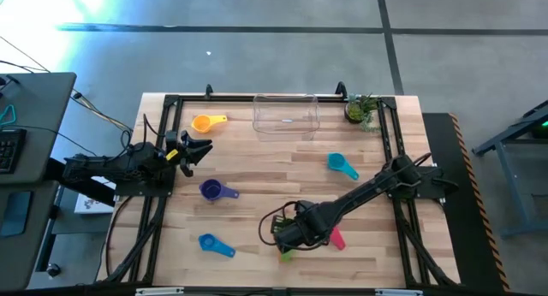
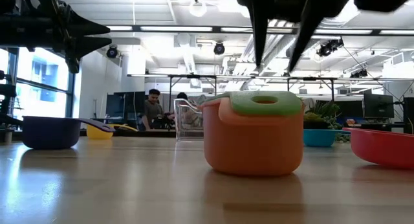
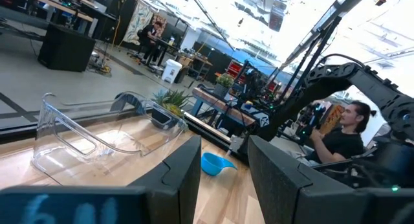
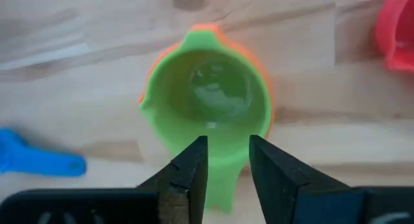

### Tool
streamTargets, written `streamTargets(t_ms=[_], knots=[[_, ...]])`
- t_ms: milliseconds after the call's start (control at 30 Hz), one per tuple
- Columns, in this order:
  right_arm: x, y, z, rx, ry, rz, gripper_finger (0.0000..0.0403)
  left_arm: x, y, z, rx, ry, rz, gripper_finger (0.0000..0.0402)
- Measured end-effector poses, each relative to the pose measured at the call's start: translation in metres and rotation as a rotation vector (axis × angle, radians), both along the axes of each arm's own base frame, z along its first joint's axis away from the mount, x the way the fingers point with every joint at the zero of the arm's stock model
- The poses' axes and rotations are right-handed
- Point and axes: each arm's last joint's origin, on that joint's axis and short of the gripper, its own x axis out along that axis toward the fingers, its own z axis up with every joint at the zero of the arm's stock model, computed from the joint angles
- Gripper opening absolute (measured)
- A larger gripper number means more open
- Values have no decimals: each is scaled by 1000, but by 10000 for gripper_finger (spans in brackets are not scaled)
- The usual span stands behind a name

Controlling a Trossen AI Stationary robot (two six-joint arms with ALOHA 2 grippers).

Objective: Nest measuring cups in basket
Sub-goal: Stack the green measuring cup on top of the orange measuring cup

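Right gripper [image 4: 228, 166] sits directly over the green cup [image 4: 206, 107], fingers parted a little, straddling the handle side of the rim. I can't tell whether they touch the plastic; nothing looks lifted. From table level I see the green cup seated inside the orange cup [image 2: 253, 141], its rim flush on top, both standing on the table [image 1: 282, 163] near the front edge. A coral-red cup [image 2: 383, 146] lies just beside that pair. Left gripper [image 1: 195, 150] waits at the table's left side, jaws apart and empty, aimed across toward the basket [image 1: 286, 114]. Basket stands at the far edge with no cup in it that I can see. Yellow cup [image 1: 206, 122], purple cup [image 1: 214, 190], blue cup [image 1: 213, 244] and teal cup [image 1: 342, 165] lie scattered, well apart.
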Motion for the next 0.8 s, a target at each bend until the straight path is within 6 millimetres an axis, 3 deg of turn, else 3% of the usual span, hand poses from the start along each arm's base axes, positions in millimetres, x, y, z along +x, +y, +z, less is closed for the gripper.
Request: streamTargets(t_ms=[133,267,500,667,800], knots=[[-2,12,12,17,-39,42,106,0,0,0,0,0,0,117],[-10,26,11,35,-39,49,106,0,0,0,0,0,-1,117],[-11,46,-15,35,-33,82,106,0,0,0,0,0,0,117],[-4,51,-37,44,-12,84,106,0,0,0,0,0,0,117],[-2,51,-42,61,9,89,106,0,0,0,0,1,0,117]])
